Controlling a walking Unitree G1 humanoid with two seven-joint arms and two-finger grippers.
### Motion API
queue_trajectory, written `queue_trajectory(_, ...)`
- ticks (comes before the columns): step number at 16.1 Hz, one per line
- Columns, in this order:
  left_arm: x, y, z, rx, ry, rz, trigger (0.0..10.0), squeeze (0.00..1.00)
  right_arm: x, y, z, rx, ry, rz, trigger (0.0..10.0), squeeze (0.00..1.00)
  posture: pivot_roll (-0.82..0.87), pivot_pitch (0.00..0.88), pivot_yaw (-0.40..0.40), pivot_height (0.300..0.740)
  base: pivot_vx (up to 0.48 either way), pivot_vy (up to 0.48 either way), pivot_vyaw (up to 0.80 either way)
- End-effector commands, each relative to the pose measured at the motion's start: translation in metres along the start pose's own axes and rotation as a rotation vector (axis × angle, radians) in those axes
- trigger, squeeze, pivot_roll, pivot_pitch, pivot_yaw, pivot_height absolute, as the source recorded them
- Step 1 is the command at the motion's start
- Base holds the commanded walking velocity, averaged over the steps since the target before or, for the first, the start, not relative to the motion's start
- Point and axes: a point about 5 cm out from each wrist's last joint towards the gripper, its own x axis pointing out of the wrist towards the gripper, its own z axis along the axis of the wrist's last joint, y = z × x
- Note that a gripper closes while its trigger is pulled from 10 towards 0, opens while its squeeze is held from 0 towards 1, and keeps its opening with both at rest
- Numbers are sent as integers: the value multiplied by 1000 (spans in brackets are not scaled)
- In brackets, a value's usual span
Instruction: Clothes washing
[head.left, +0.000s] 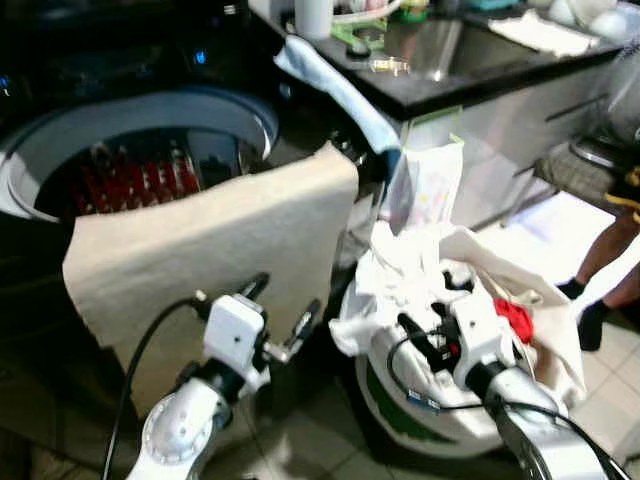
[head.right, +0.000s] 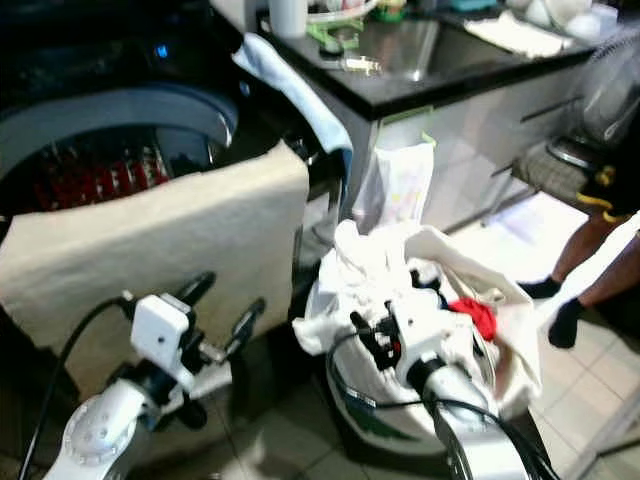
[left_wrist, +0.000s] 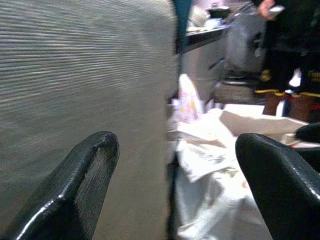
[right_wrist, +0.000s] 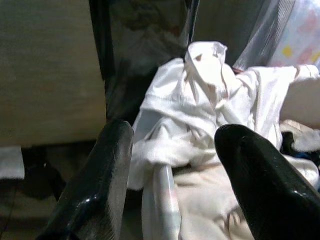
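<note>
Both tools spread apart over laundry.
Left tool just before beige towel draped on washer; right tool above white clothes in basket.

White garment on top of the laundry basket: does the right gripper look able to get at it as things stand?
Probably yes. The right gripper, fingers open, hangs just before the white garment, which lies uncovered atop the laundry basket.
</note>
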Motion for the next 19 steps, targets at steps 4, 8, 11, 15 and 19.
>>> queue_trajectory(4, 1, 3, 0, 9, 17, -9, 10000, 0, 3, -34, -13, -54, 124, -261, 10000, 0, -39, 0, -11, 719, 0, 0, 0)
queue_trajectory(8, 5, 1, 9, 35, -16, -56, 10000, 0, 4, -82, -2, -25, 79, -464, 10000, 1000, -37, 0, -13, 719, 0, 0, 0)
queue_trajectory(11, 11, -5, 20, 8, -35, -111, 10000, 0, 18, -101, 8, -1, 76, -439, 10000, 1000, -41, 0, -8, 719, 0, 0, 0)
queue_trajectory(15, 13, -8, 19, 13, -27, -111, 10000, 0, 37, -101, 23, 95, -19, -318, 10000, 1000, -31, 0, -7, 719, 0, 0, 0)
queue_trajectory(19, 6, -8, 12, 66, 47, -136, 10000, 0, 55, -118, 42, 42, -47, -393, 10000, 1000, -7, 21, 5, 719, 0, 0, 0)
